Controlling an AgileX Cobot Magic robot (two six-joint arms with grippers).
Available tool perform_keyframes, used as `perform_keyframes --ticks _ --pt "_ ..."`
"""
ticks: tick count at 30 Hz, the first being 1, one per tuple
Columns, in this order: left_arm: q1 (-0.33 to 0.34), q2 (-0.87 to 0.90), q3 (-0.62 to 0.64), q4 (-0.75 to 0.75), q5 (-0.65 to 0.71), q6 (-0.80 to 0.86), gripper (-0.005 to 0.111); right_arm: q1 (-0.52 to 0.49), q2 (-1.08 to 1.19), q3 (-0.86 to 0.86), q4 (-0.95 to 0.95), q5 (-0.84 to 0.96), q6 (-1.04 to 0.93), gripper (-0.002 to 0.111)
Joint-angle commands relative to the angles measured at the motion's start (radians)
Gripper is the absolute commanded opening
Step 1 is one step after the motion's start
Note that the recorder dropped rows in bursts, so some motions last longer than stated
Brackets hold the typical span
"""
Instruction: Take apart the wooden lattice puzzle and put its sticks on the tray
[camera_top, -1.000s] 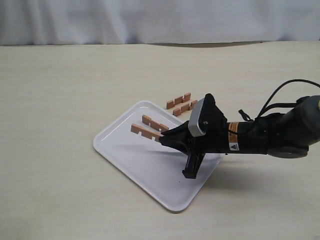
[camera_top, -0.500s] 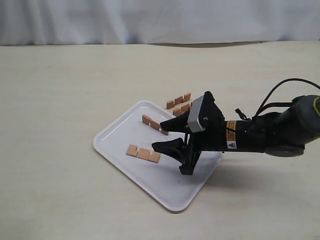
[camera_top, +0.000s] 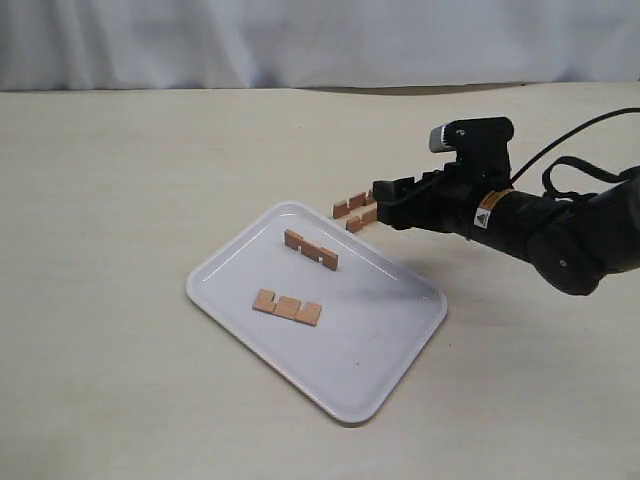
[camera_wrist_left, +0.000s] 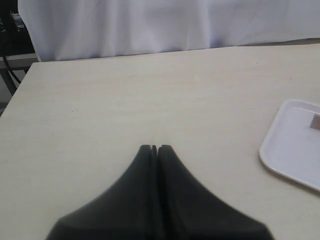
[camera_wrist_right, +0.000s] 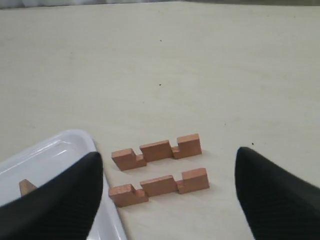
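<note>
Exterior view: your tray (camera_top: 360, 345) sits on a pale tabletop (camera_top: 130, 180), white curtain (camera_top: 300, 40) behind. Beside the tray your right gripper (camera_top: 380, 203) gapes. The left gripper (camera_wrist_left: 157, 148) has its jaws pressed together.

I see the pale tabletop (camera_top: 120, 180) carrying the white tray (camera_top: 360, 345) near its middle, two notched sticks (camera_top: 357, 202) just beside it, toward the far edge.

The right pincer (camera_top: 382, 203) reaches out level, jaws spread wide; the left pincer (camera_wrist_left: 154, 148) is closed tight.
</note>
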Motion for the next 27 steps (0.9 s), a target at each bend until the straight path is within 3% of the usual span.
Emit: perform_keyframes --ticks 1,9,16,27 --pt "-0.009 -0.001 0.002 0.002 -0.013 -0.002 0.0 -0.002 0.022 -0.002 0.023 0.012 -0.017 0.081" --pt "-0.009 -0.001 0.002 0.002 -0.013 -0.002 0.0 0.034 0.032 -0.094 -0.157 0.18 0.088 0.095" --pt "-0.009 -0.001 0.002 0.002 -0.013 -0.002 0.0 0.055 0.032 -0.128 -0.155 0.25 0.05 0.095" --pt "-0.009 -0.001 0.002 0.002 -0.013 -0.002 0.0 0.055 0.097 -0.13 -0.08 0.209 -0.006 0.095"
